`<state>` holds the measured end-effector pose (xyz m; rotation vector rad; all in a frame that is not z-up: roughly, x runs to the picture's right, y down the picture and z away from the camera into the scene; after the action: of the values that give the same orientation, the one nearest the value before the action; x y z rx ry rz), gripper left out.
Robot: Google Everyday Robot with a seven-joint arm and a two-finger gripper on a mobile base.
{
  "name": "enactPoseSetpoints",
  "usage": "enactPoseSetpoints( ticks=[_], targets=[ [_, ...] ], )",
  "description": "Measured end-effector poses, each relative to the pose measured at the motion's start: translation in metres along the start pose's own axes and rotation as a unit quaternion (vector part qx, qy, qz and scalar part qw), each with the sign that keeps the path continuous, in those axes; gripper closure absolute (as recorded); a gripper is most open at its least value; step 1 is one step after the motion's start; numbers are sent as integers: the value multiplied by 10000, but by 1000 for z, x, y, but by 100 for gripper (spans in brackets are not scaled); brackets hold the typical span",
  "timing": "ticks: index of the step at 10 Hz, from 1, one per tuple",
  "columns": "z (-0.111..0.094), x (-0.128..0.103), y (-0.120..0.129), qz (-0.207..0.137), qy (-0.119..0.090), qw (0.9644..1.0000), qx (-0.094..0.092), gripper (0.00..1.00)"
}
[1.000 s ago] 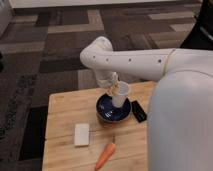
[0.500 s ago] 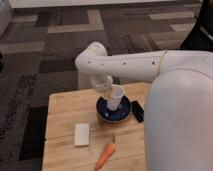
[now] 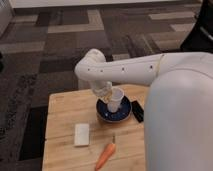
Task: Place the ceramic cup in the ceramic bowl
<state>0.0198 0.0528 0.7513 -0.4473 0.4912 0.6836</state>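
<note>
Camera view: end effector (image 3: pixel 111 95) pinching small pale ceramic cup (image 3: pixel 116 98), tilted, directly above shallow dark-blue ceramic bowl (image 3: pixel 114 111) near table's right edge.

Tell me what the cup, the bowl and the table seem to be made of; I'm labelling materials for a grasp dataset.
The ceramic cup, at the gripper over the bowl, looks like plain white glazed ceramic: smooth and pale. The ceramic bowl looks glazed too, dark blue with a glossy sheen. The table appears to be light wood, with plank seams showing.
</note>
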Motion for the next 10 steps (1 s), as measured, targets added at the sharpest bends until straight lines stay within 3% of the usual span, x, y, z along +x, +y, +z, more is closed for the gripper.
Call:
enactPoseSetpoints(
  ticks=[2, 3, 5, 7, 9, 10],
  targets=[
    [3, 0, 3, -53, -2, 10000, 54, 100],
    [3, 0, 3, -60, 0, 9999, 118, 93],
    [3, 2, 3, -40, 28, 9998, 175, 72],
    [3, 5, 3, 14, 51, 9998, 209, 42],
    [3, 6, 2, 50, 55, 9997, 224, 22],
    [4, 7, 2, 60, 58, 9997, 211, 20]
  ],
)
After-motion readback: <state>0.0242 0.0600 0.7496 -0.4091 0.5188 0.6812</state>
